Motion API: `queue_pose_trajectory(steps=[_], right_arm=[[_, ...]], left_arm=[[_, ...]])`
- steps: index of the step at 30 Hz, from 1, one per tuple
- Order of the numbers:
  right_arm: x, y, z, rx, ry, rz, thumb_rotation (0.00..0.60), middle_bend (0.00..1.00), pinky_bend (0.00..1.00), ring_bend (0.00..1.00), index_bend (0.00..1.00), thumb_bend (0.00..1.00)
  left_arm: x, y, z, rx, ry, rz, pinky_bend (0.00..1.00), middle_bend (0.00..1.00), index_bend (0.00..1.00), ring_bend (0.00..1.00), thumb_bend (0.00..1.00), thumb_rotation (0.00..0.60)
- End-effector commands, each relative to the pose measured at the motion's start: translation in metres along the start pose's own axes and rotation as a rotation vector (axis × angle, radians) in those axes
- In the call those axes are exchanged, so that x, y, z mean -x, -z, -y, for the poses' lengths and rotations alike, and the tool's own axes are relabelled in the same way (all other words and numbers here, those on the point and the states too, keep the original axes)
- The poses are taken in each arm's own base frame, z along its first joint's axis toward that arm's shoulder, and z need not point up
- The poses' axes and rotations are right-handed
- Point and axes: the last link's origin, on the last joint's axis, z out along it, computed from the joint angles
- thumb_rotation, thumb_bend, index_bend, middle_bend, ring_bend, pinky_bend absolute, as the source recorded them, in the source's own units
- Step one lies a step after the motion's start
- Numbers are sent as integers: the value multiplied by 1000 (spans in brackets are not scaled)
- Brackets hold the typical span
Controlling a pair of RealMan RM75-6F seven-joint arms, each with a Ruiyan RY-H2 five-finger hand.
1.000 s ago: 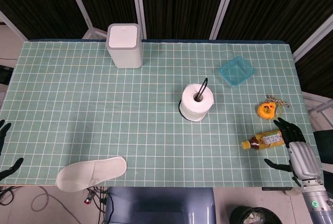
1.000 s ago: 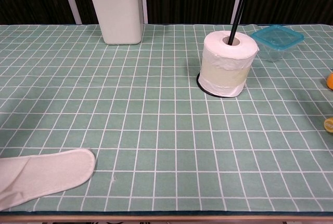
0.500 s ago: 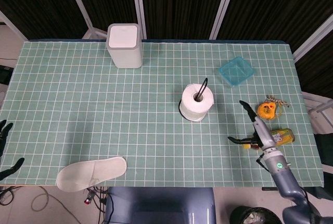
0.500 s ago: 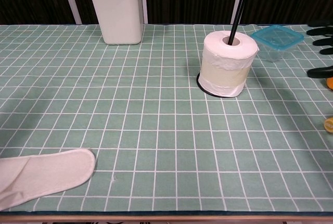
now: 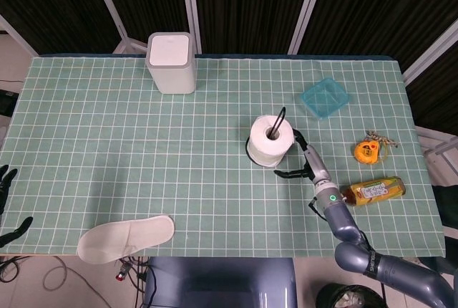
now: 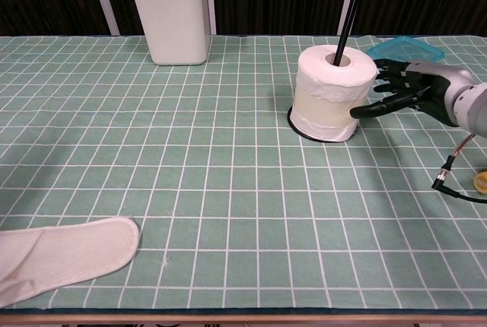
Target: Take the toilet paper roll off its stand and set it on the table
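The white toilet paper roll point(image 5: 271, 139) point(image 6: 334, 92) sits upright on its stand, a black round base with a black rod point(image 6: 345, 24) rising through the core. My right hand point(image 5: 304, 162) point(image 6: 402, 91) is just right of the roll with its fingers spread and nothing in it; its thumb tip reaches the roll's lower side, whether touching I cannot tell. My left hand point(image 5: 6, 204) hangs off the table's left edge, fingers apart and empty.
A grey lidded bin point(image 5: 171, 61) stands at the back left. A teal container point(image 5: 325, 97), an orange tape measure point(image 5: 366, 151) and a tea bottle point(image 5: 373, 190) lie to the right. A white slipper point(image 5: 125, 237) lies at the front left.
My right hand has swept from the table's right front edge leftward across the bottle area to the roll's right side. The roll and the left hand have stayed put.
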Motion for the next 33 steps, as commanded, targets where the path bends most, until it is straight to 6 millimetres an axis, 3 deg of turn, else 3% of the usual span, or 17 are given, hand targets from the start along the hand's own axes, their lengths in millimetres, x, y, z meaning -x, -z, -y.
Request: queue_pose_trajectory(steps=[1, 12, 24, 27, 29, 33], right_arm=[[12, -14, 0, 17, -7, 6, 600, 0, 0, 0, 0, 0], [28, -49, 4, 60, -20, -21, 600, 0, 0, 0, 0, 0], [35, -65, 19, 51, -46, -11, 600, 3, 0, 1, 0, 0], [35, -67, 19, 54, -53, -27, 600, 92, 3, 108, 71, 0], [35, -68, 18, 55, -65, -50, 600, 199, 36, 224, 182, 0], [36, -69, 16, 68, -106, -79, 600, 276, 112, 310, 312, 0]], left_arm=[[0, -1, 1, -8, 0, 1, 13, 0, 43, 0, 176, 600], [1, -4, 5, -21, -5, 2, 13, 0, 47, 0, 176, 600], [0, -4, 7, -29, -6, 2, 13, 0, 47, 0, 176, 600], [-1, -3, 8, -31, -5, 1, 13, 0, 47, 0, 176, 600], [-2, -3, 8, -32, -4, 0, 13, 0, 47, 0, 175, 600], [-2, -3, 8, -32, -4, 1, 13, 0, 47, 0, 176, 600]])
